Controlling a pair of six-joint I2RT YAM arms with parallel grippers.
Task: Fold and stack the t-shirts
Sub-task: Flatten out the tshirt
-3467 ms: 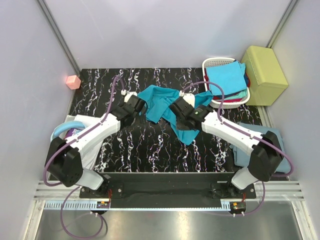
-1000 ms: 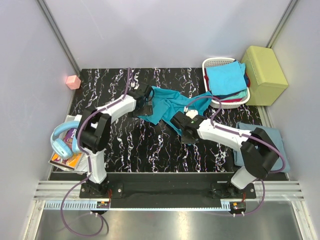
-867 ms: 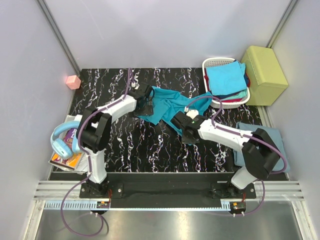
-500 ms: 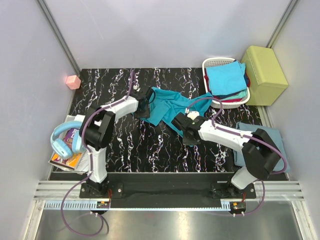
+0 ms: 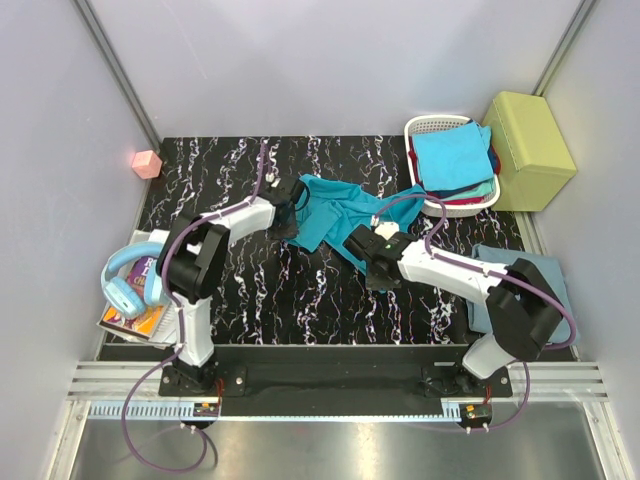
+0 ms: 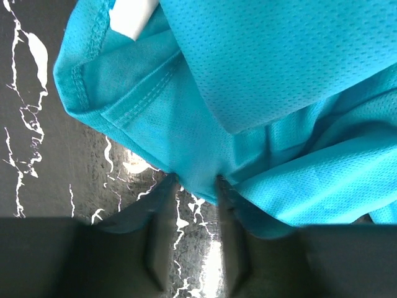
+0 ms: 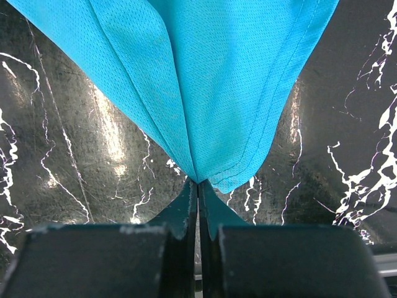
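- The teal shirt (image 5: 335, 205) lies crumpled on the black marbled worktop (image 5: 260, 295), a bit above the middle of the overhead frame. It's bunched up, not spread flat.
- The left gripper (image 5: 290, 207) is at the shirt's left edge. On the left wrist cam, the left gripper (image 6: 197, 183) has its jaws drawn in around a fold of the stitched hem, with cloth caught between the two tips and worktop showing just below.
- The right gripper (image 5: 366, 247) is at the shirt's lower right end. On the right wrist cam, the right gripper (image 7: 198, 184) has its jaws pressed tight together, pinching a pointed corner of the cloth, and the shirt fans out from there toward the top of the frame.
- The white basket (image 5: 425, 128) sits at upper right with a folded bright blue shirt (image 5: 452, 155) on top. Red and teal cloth peek out underneath.
- A grey-blue shirt (image 5: 545, 275) lies flat at the right edge, partly under the right arm.
- The yellow-green box (image 5: 530, 150) is just right of the basket.
- At the left edge there's a pink cube (image 5: 147, 163), plus light blue headphones (image 5: 122, 285) lying on a book (image 5: 135, 322).
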